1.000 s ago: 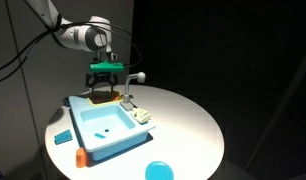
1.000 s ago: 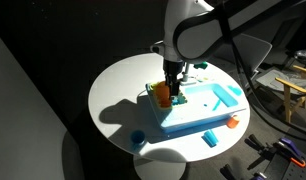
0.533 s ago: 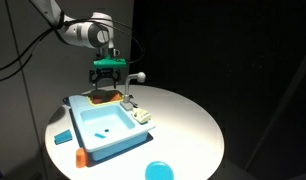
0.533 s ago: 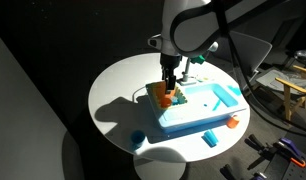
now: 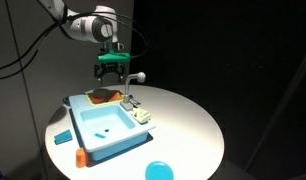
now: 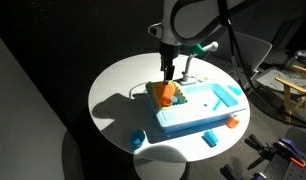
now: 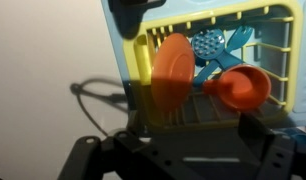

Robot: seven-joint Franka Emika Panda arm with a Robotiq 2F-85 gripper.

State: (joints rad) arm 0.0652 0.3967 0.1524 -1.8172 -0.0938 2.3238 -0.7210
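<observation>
Lifted since the earlier frames, the fingers (image 6: 169, 66) are now held clear above the rack (image 7: 265, 18) instead of down among its wires. They are spread wide and nothing is gripped; in the wrist view one dark tip is seen at each side of the lower edge. Straight below them, and slightly ahead, the orange plate (image 7: 173, 80) is stood on its rim in the rack, upright. Its thin side is turned toward the gap between the tips, so its face is judged to run fore and aft and its thickness to lie across the closing line. Just beside the plate an orange cup (image 7: 243, 88) is lodged, and blue utensils (image 7: 217, 44) are seen behind. Farther out, the rack is seated at the end of a blue sink (image 5: 89, 141) on the round white table (image 5: 188, 120).
</observation>
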